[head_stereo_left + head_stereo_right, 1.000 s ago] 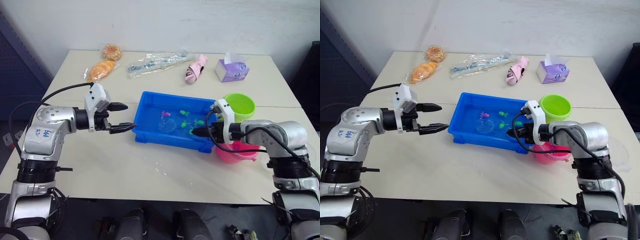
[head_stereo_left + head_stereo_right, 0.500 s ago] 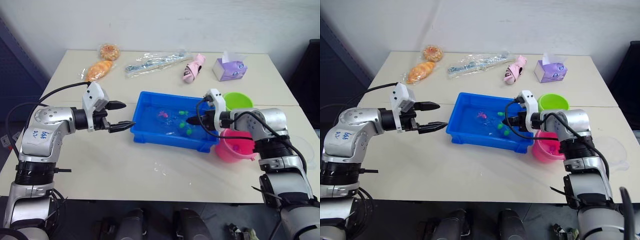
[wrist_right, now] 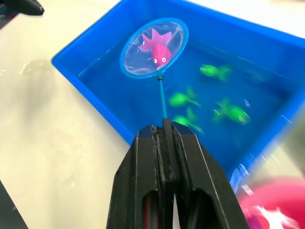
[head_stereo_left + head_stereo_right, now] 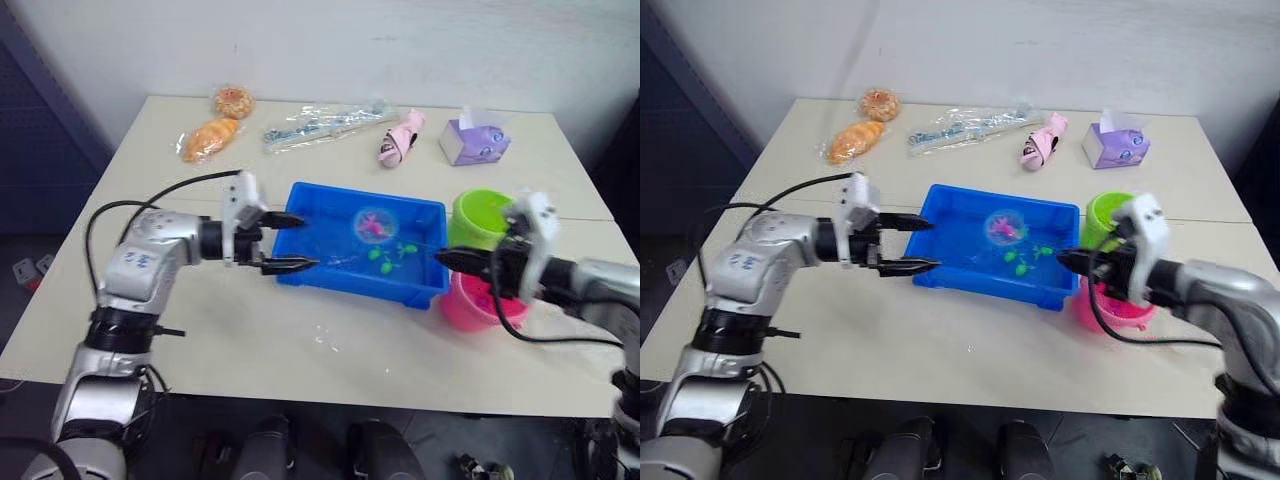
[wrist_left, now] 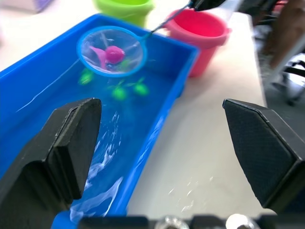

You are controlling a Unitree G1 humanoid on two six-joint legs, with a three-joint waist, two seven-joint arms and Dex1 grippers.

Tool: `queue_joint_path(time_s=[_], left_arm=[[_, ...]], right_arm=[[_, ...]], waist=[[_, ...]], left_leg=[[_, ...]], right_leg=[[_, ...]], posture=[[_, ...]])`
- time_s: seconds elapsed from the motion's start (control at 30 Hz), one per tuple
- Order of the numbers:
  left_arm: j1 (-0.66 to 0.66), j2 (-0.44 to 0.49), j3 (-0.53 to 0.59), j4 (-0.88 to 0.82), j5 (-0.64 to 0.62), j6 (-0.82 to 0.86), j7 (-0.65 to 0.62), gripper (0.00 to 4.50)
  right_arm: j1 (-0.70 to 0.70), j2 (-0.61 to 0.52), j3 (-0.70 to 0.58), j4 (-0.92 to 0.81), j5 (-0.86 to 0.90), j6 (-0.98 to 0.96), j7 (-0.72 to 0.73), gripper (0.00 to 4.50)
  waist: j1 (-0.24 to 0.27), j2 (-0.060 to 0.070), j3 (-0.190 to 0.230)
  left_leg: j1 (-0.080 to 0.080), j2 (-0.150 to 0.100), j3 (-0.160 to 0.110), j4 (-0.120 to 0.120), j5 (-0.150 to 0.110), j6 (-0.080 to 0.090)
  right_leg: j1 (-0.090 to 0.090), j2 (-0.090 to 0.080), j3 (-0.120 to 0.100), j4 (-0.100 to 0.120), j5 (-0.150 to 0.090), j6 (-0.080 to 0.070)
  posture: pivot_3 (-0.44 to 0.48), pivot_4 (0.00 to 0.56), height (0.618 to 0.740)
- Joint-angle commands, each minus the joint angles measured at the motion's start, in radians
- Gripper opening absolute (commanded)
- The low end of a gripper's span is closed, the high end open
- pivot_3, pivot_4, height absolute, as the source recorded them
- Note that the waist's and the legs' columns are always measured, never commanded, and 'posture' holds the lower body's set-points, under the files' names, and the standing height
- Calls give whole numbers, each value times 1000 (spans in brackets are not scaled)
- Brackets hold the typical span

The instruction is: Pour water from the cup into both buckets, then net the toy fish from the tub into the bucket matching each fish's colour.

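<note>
Hidden, cropped and blurred parts

In the head views the right end effector [image 4: 447, 260] covers part of the pink bucket [image 4: 466, 306] and hides how far down the green bucket [image 4: 478, 215] reaches; the net's handle is too thin there to follow to the hoop [image 4: 372, 225]. In the right wrist view the pink bucket [image 3: 276, 210] is a blurred patch cut off at the corner, and the tub [image 3: 95, 43] runs off the far edge. In the left wrist view the tub's near end [image 5: 71, 219] is cropped, the green bucket [image 5: 125, 5] is cut at the edge, and the water surface blurs the green fish [image 5: 119, 91].
</note>
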Motion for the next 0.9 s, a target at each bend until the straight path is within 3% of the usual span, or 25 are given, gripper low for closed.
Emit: queue_joint_path(time_s=[0.03,0.23,0.33,0.43,0.53,0.7,0.77,0.9], left_arm=[[-65,-25,-28,61,10,-63,-54,4374],[-184,-125,-84,255,46,-185,-143,4374],[-212,-156,-90,309,56,-223,-173,4374],[-235,-184,-93,360,70,-259,-192,4374],[-247,-198,-90,393,80,-280,-202,4374],[-255,-204,-82,414,88,-295,-210,4374],[-254,-202,-79,414,90,-296,-209,4374],[-248,-194,-73,407,94,-294,-203,4374]], right_arm=[[47,12,-222,-157,96,84,-56,0],[198,-21,-598,-338,200,202,-69,0],[338,-64,-672,-402,175,154,-54,0],[556,-93,-667,-481,53,-14,-23,0],[830,-168,-550,-490,-258,-369,24,0],[1111,-233,-415,-334,-823,-1014,28,0],[1157,-257,-410,-248,-990,-1226,9,0],[1145,-245,-432,-124,-1116,-1484,-13,0]], waist=[[-7,0,0],[0,0,0],[5,0,0],[8,0,0],[7,0,0],[2,-1,-1],[-1,-1,0],[0,-2,0]], left_leg=[[0,0,0,0,0,0],[4,1,1,-1,1,-1],[3,1,1,-1,1,-1],[3,1,1,-2,0,0],[4,0,3,-1,0,0],[5,1,5,-1,1,0],[5,1,5,-1,1,-1],[5,1,5,-1,1,-2]], right_leg=[[0,0,0,0,0,0],[2,2,2,-2,0,0],[2,2,2,-2,0,0],[2,2,3,-4,0,0],[2,2,4,-3,0,1],[2,4,6,-4,-1,2],[2,4,7,-4,-2,3],[2,4,6,-4,-2,3]], posture=[[0,150,739],[0,150,739],[0,150,739],[0,150,739],[0,150,739],[0,150,739],[0,150,739],[0,150,739]])
